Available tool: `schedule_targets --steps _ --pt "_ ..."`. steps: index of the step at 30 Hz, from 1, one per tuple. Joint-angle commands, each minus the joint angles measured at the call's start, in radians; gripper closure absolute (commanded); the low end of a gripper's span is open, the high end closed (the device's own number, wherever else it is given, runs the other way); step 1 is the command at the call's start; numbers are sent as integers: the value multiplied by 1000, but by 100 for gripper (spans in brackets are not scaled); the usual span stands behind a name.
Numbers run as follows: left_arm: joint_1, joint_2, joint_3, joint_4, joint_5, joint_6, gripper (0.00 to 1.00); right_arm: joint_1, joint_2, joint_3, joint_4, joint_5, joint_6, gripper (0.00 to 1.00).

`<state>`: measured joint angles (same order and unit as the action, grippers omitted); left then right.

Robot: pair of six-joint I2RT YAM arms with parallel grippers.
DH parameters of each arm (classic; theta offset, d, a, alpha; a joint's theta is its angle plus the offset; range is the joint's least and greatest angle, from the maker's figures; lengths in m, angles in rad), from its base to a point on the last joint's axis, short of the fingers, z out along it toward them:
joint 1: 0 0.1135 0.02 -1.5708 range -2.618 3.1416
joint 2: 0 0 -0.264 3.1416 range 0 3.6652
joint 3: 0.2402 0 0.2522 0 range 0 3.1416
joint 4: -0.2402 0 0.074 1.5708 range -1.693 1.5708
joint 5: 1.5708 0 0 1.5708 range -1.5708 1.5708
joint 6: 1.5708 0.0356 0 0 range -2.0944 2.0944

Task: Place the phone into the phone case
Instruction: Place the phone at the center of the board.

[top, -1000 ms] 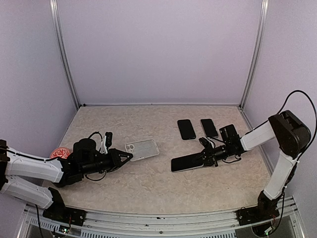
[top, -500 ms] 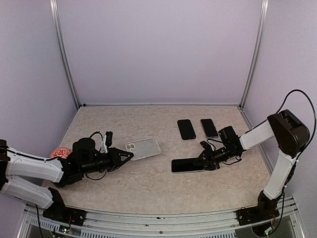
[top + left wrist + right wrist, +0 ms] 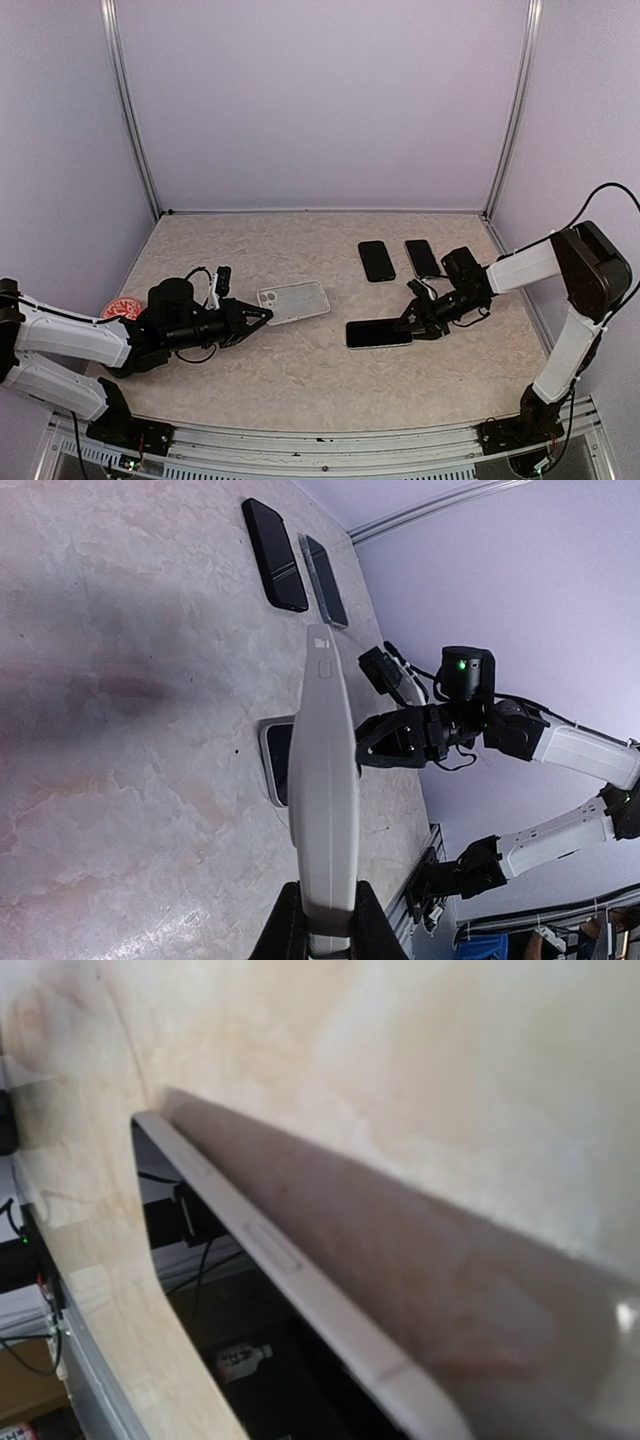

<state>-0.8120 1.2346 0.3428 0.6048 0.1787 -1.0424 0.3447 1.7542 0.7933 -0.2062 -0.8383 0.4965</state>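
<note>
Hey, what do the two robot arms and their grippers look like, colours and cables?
Both the left arm and right arm have white tubular links and black joint housings. The left gripper and right gripper are black, two-fingered. A thin black cable loops over the right arm's upper joint; a green light glows at its wrist.

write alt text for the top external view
The left pincer grips a clear phone case by one end over a beige table, while the right pincer sits at the end of a dark phone lying flat. Two more dark phones lie behind it.
</note>
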Motion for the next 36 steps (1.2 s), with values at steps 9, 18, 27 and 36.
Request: schedule_targets --steps 9,18,27,36 --pt "7 10 -2 61 18 0 93 -16 13 -63 118 -31 75 67" --pt "7 36 -10 97 25 -10 93 -17 -13 -32 78 -16 71 68" --pt "7 48 0 78 48 -2 93 -15 -133 52 -166 314 -72 53" --pt "7 68 64 19 174 61 93 175 -390 176 -223 372 -303 49"
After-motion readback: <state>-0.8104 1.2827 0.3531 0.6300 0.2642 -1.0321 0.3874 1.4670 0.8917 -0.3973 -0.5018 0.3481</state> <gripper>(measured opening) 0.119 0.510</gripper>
